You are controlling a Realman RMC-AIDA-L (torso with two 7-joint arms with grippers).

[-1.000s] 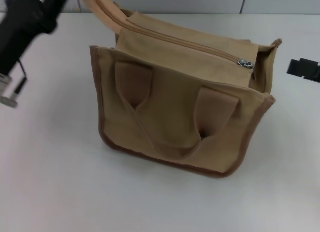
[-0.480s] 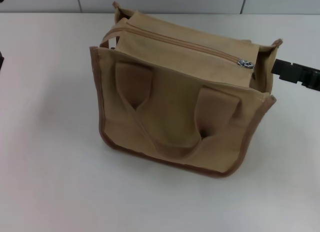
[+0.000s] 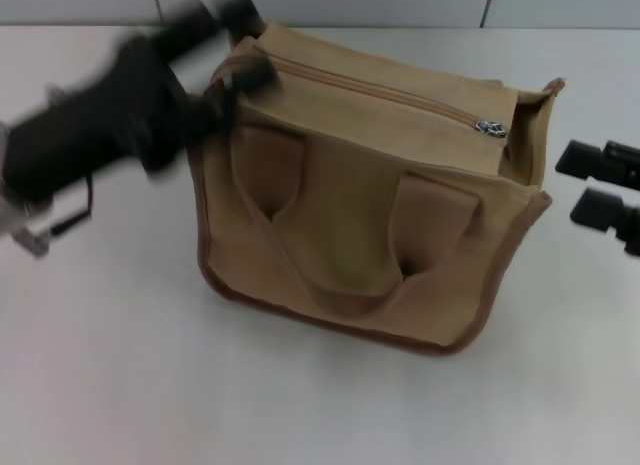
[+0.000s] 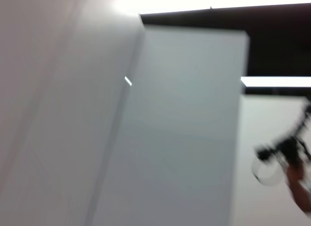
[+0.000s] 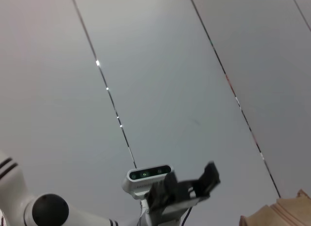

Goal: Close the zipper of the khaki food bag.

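The khaki food bag (image 3: 360,235) stands upright in the middle of the table, one strap handle hanging down its front. Its zipper (image 3: 370,90) runs along the top panel, and the silver pull tab (image 3: 490,128) sits at the right end. My left gripper (image 3: 240,40), blurred by motion, is at the bag's far left top corner, with its fingers apart. It also shows far off in the right wrist view as the left gripper (image 5: 189,182). My right gripper (image 3: 568,185) hovers open just right of the bag, below the pull tab's height. One bag corner (image 5: 286,214) shows in the right wrist view.
The white table (image 3: 120,365) spreads all around the bag. A grey panelled wall (image 3: 350,3) runs behind it. The left wrist view holds wall panels (image 4: 180,129), bright lights, a dark band and a blurred dark shape at one edge.
The left arm, barely in view at the left edge a moment ago, has swung back in to the bag's far left top corner. The right gripper now shows two spread fingers and sits at about the same height.
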